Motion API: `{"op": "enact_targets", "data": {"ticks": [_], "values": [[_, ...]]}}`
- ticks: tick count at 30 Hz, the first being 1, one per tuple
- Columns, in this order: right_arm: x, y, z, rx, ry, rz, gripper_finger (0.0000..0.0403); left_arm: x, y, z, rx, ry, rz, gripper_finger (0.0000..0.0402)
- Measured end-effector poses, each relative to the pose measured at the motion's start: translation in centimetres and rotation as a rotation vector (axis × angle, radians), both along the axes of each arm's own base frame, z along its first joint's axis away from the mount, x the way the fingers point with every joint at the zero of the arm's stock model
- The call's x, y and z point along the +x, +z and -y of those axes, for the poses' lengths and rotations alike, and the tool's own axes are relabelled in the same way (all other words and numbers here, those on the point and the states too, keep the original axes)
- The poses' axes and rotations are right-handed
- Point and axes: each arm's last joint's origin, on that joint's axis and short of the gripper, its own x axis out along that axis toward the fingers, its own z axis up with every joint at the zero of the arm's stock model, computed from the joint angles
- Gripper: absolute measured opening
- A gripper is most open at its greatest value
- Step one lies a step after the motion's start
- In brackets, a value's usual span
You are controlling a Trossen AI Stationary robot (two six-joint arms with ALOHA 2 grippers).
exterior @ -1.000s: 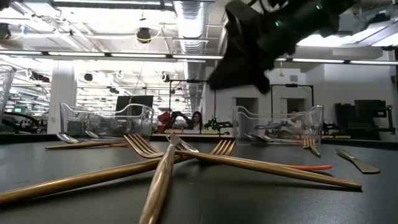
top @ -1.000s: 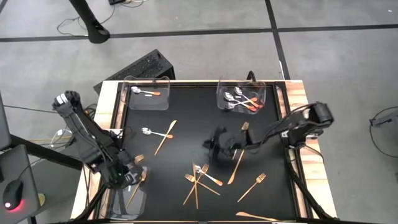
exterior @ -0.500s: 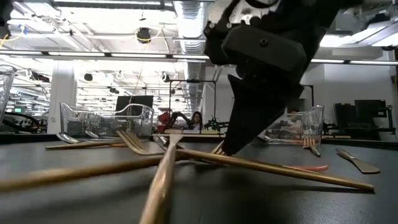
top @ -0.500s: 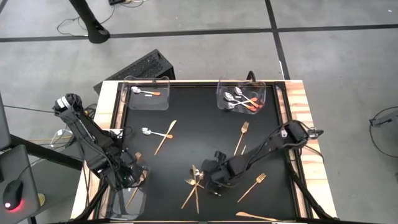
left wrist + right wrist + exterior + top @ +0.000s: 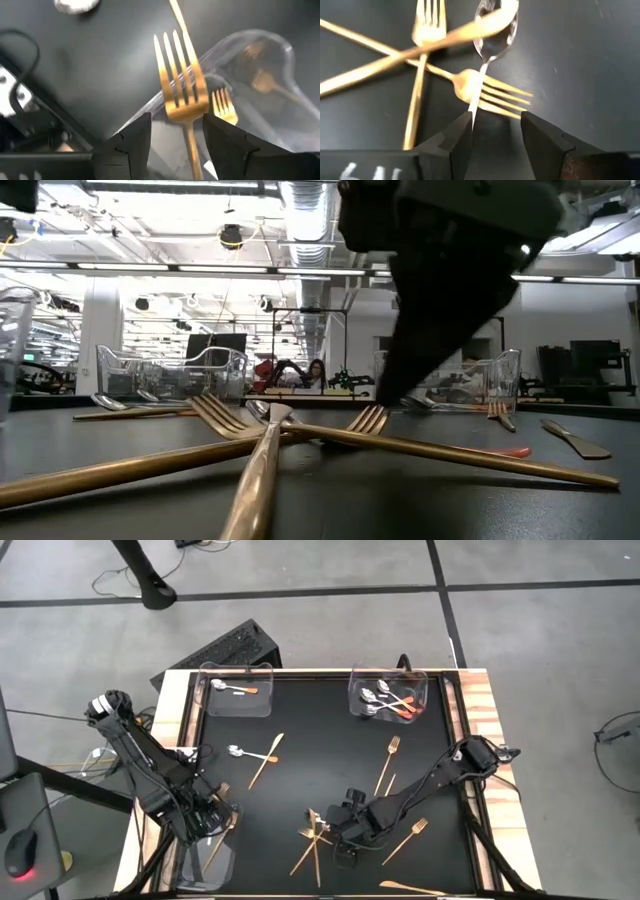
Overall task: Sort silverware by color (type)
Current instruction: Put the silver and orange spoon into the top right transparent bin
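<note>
Your right gripper is low over the crossed pile near the front middle of the black table top, its fingers spread apart, holding nothing. Between them runs the thin stem of a silver-bowled spoon, lying across a gold fork and under a slim gold knife; a second gold fork crosses the same heap.

Your left gripper sits at the front left corner, fingers parted, a gold fork with a broad head standing between them; you cannot tell whether they touch it. It hangs over the rim of a clear plastic tray that has another small gold fork in it.

Farther out, single gold forks and a gold knife lie scattered. Orange-handled spoons rest in the back right clear tray, and one spoon in the back left tray.
</note>
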Motion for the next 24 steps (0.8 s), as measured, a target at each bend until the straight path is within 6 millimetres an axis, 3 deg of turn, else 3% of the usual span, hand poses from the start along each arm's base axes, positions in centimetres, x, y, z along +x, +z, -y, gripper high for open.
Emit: {"op": "enact_targets", "data": {"ticks": [17,24], "values": [[-0.2,0.0,-0.4,0.028,0.017,-0.004,0.0181,0.6,2.7,0.0,0.081,-0.019,0.142,0.0167],[-0.5,-0.7,3.3,-0.17,-0.173,-0.107,0.0181,0.9,3.6,0.2,0.101,-0.037,0.205,0.0167]]}}
